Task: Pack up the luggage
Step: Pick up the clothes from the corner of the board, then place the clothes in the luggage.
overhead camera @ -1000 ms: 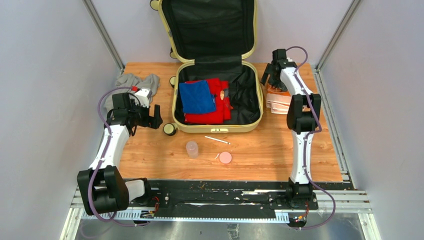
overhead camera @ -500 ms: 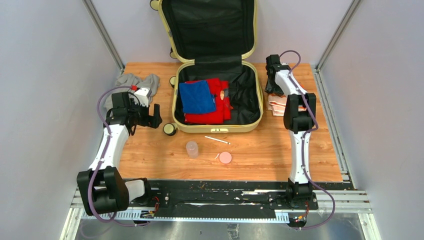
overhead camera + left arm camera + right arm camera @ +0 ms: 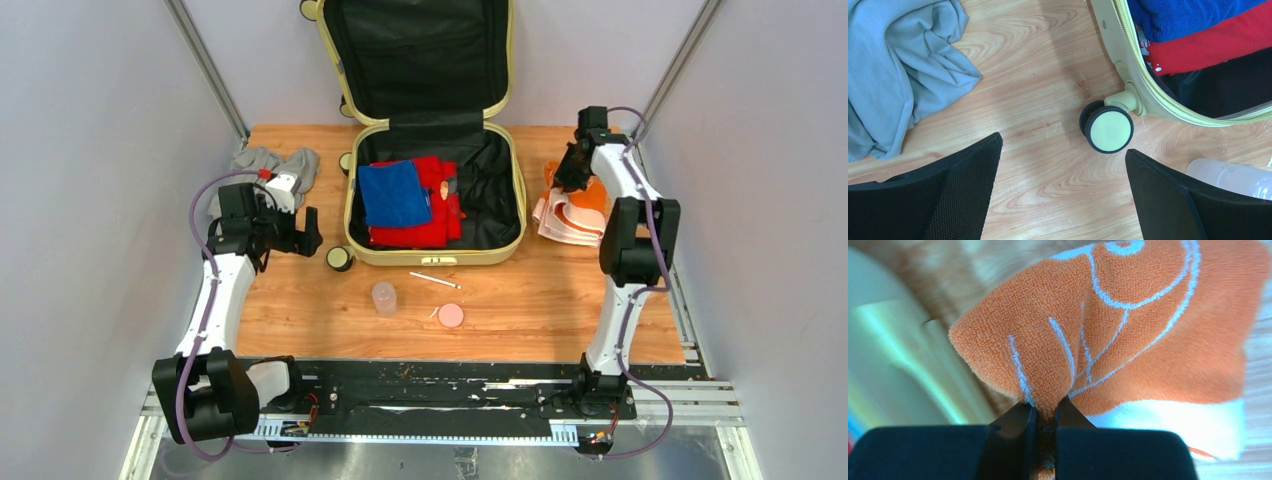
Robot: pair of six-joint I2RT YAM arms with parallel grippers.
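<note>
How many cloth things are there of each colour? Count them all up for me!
Blue cloth: 1
Red cloth: 1
Grey cloth: 1
Orange towel: 1
Total: 4

Left of the luggage, the left gripper hovers low with its fingers spread wide (nothing between them). Right of the luggage, the right arm reaches far out, and the right gripper pinches a fold of the orange towel.
</note>
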